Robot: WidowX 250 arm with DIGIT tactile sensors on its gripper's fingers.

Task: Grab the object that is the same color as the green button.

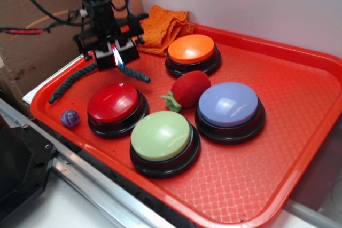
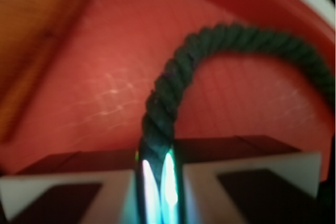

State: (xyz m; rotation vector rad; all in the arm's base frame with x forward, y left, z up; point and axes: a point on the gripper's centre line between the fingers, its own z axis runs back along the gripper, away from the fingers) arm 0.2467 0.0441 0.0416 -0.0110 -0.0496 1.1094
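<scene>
- A WidowX gripper (image 1: 115, 57) stands over the rear left part of a red plastic tray (image 1: 299, 132), its jaws clenched on a dark green twisted rope piece (image 1: 72, 81).
- The rope (image 2: 173, 85) lies on the tray floor along the left rim; one end points toward the tray's near-left corner, the other end shows just past the gripper on the side of the red dome button (image 1: 113, 102).
- In the wrist view, the rope rises from between the two fingers (image 2: 52, 182), arches over the red tray surface and curves away to the right edge of the picture; the view is blurred.
- The pale green dome button (image 1: 161, 135) on its black base sits at the near edge of the group, just beside the red button and the lavender dome button (image 1: 228, 104).
- An orange dome button (image 1: 191, 48) sits at the back; a red plush strawberry (image 1: 189, 89) with green leaves lies in the middle among the four buttons.
- A small purple marbled ball (image 1: 69, 118) rests near the tray's left corner, beside the red button.
- A crumpled orange cloth (image 1: 163, 28) lies at the tray's rear edge, beside the gripper.
</scene>
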